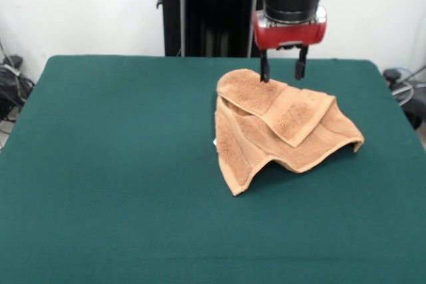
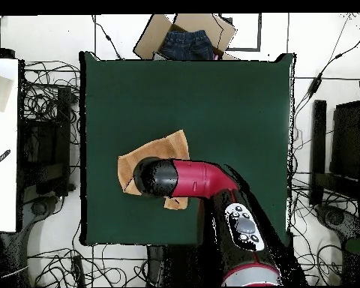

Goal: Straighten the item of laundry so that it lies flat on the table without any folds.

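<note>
Tan towel [image 1: 279, 124] crumpled in folds on your green bench [image 1: 120, 164], fingers [image 1: 265, 71] spread above its far edge, overhead the arm [image 2: 202, 180] hides your gripper [image 1: 283, 71], cardboard box [image 2: 187, 34] beyond the bench.

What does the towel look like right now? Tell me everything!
The towel is tan, fuzzy terry cloth with woven bands near its edges. It lies crumpled on the green table, folded over itself in layers, one corner flapped on top and one side humped up. The open gripper stands at its far edge, both fingers above the cloth. From overhead the arm hides most of it.
</note>
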Robot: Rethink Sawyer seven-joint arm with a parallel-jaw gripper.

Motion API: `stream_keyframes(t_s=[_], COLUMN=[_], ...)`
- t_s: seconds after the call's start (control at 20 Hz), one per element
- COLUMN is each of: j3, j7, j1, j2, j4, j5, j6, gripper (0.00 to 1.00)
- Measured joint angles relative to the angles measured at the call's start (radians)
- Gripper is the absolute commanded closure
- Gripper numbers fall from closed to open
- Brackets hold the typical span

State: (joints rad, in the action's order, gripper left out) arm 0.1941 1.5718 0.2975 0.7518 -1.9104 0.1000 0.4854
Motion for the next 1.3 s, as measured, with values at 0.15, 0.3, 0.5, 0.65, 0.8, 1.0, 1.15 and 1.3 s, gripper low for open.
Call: stream_keyframes(t_s=[0.15,0.3,0.5,0.65,0.8,1.0,1.15,1.3], j3=[-0.003,-0.010,-0.022,-0.026,-0.030,-0.047,-0.059,-0.072], j7=[0.000,0.000,0.000,0.000,0.000,0.000,0.000,0.000], j1=[-0.001,-0.004,-0.006,-0.008,-0.015,-0.049,-0.069,-0.091], j2=[-0.015,-0.032,-0.052,-0.069,-0.083,-0.116,-0.137,-0.173], j4=[0.000,0.000,0.000,0.000,0.000,0.000,0.000,0.001], j5=[0.000,0.000,0.000,0.000,0.000,-0.001,-0.001,-0.001], j6=[-0.014,-0.036,-0.069,-0.102,-0.133,-0.186,-0.217,-0.267], gripper=[0.00,0.00,0.00,0.00,0.00,0.00,0.00,0.00])
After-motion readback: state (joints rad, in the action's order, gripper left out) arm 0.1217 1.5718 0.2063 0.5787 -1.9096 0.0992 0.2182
